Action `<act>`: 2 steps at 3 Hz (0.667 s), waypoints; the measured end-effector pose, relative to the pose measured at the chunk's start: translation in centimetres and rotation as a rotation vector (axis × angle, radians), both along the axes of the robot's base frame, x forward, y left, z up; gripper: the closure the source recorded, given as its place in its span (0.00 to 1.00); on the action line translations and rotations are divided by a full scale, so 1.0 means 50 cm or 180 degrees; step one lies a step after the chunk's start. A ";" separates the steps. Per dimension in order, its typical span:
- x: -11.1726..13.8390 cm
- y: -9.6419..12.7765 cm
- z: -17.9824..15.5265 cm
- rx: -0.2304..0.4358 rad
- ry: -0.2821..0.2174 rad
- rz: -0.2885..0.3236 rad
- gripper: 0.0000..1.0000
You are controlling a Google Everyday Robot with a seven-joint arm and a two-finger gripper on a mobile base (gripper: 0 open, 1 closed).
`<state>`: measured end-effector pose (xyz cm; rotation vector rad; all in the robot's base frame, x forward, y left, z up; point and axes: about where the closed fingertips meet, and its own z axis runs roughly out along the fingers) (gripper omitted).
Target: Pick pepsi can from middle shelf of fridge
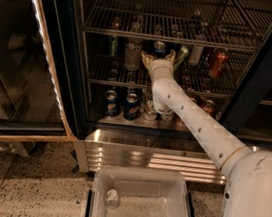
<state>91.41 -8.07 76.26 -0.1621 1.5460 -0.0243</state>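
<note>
The fridge [63, 70] stands open with its wire racks in view. The pepsi can [159, 47], dark blue with a silver top, stands on the middle shelf [109, 80] near its centre. My gripper [158, 58] reaches into the fridge at this shelf's height. Its two pale fingers [146, 58] are spread, one on each side of the can's lower part. They look open around the can, not closed on it. My white arm runs back from there to the lower right.
A clear bottle [132, 52] stands left of the can, a green can [181, 54] and an orange-red can [217, 62] to its right. Dark cans [131, 105] sit on the bottom rack. The glass door [23, 49] hangs open at left. A clear plastic bin [142, 207] sits below.
</note>
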 end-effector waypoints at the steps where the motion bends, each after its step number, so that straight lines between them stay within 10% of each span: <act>1: 0.010 0.016 -0.002 -0.0002 0.0022 0.0092 0.28; 2: 0.016 0.010 -0.002 0.0001 0.0022 0.0066 0.28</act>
